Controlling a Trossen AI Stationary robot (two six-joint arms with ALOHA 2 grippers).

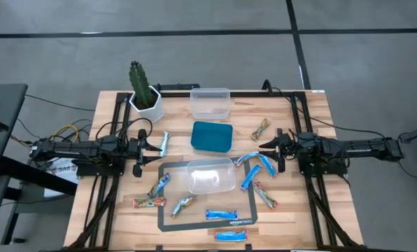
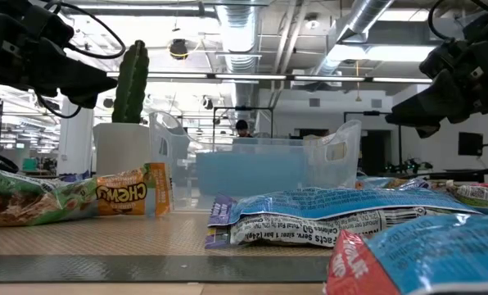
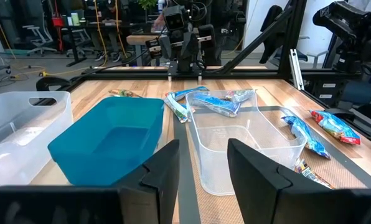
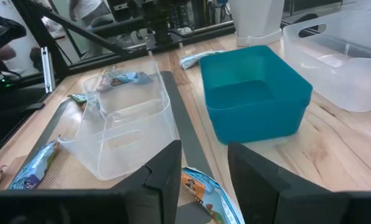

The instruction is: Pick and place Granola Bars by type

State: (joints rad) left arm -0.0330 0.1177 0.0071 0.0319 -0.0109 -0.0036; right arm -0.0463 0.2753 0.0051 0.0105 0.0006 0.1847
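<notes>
Both arms are parked up off the table, facing each other across the middle. The left gripper has its jaws partly apart with nothing between them, same deal with the right gripper: a clear gap between the fingers, nothing held.

Straight out in front of the left jaws sit the teal bin and the clear tub, side by side, both looking empty. One blue bar lies just beside the left jaws, on the cactus side. Another blue bar and a tan bar lie below those jaws toward the table's near edge, with a third wrapper close by that I can't sort by type.

Over on the right, a bunch of blue bars sits just below and beside the right jaws, fanned out at the corner of the dark mat. A tan bar lies a bit further toward the near edge, and another tan one is just beyond the right jaws toward the far edge. Two more blue bars lie flat at the mat's front edge, well apart from either gripper.

A second clear tub sits at the far side, past the teal bin.
</notes>
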